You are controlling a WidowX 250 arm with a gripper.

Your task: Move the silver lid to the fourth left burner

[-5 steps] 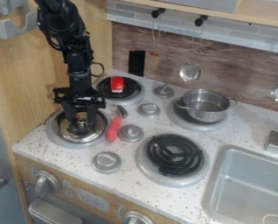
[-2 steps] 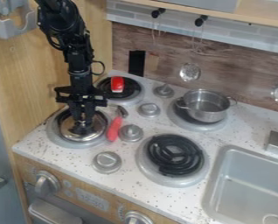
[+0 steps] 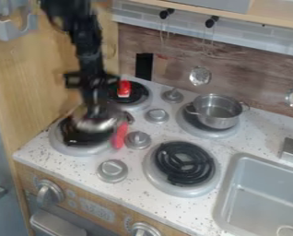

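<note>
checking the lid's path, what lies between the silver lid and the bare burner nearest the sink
In the camera view, a red-handled tool and, past it, a grey knob sit on the stovetop between the silver lid and that burner.

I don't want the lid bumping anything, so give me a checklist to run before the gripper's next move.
1. Silver lid held by the gripper: ok.
2. Lid up off the lower-left burner: ok, dark coil shows beneath it.
3. Lid level: cannot tell.
4. Upper-left burner free: not ok, a red object is on it.
5. Upper-right burner free: not ok, a metal pot stands there.
6. Lower-right burner free: ok, bare coil.
</note>
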